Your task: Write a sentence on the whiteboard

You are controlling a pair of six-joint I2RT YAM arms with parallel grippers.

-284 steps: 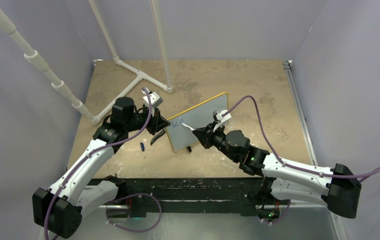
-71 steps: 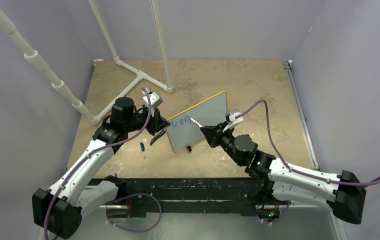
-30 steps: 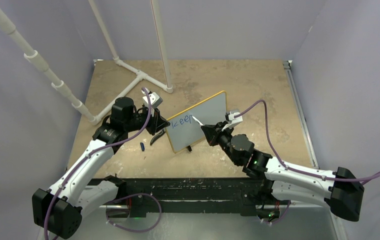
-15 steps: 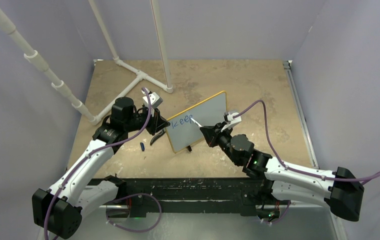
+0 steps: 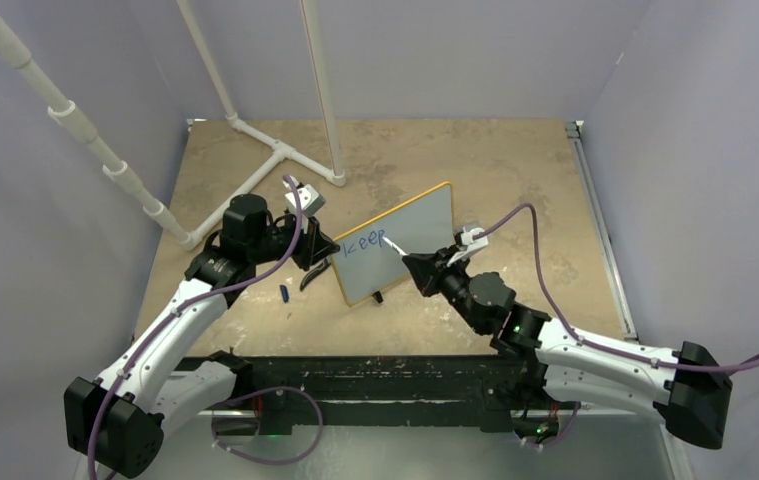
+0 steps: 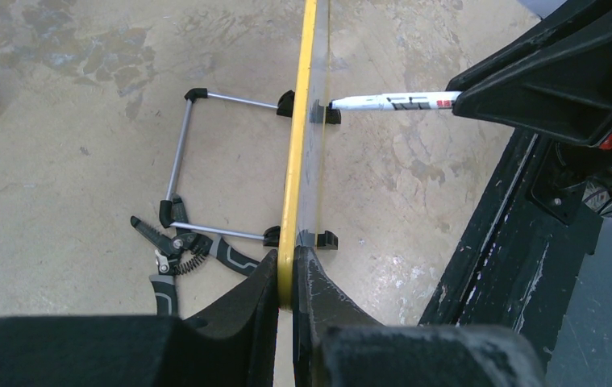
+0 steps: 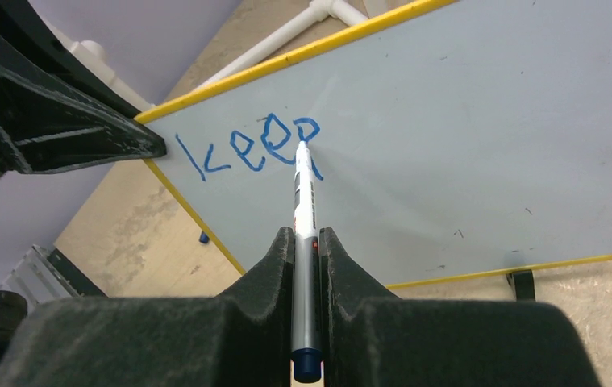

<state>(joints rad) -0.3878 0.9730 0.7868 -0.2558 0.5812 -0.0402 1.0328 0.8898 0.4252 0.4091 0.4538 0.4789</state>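
The whiteboard [image 5: 420,220] stands tilted on its black feet in mid-table, its frame yellow. My left gripper [image 5: 323,258] is shut on its left edge; the left wrist view shows the yellow edge [image 6: 301,121] pinched between the jaws of that gripper [image 6: 288,278]. Blue lettering of the sentence [image 7: 246,149] reads "keep" at the board's upper left [image 5: 363,242]. My right gripper [image 7: 306,234] is shut on a white and silver marker [image 7: 305,201]. Its blue tip touches the stem of the "p". From the left wrist the marker [image 6: 391,101] meets the board face.
A blue marker cap [image 5: 283,293] and black-handled pliers [image 6: 173,250] lie on the table left of the board. The board's wire stand [image 6: 181,161] reaches out behind it. A white pipe frame [image 5: 275,155] stands at the back left. The table's black front rail [image 6: 512,218] runs below.
The lettering has grown from "ke" to "keep" over the earlier frames. In the last second the marker tip moved only slightly at the "p". The left arm has not moved.
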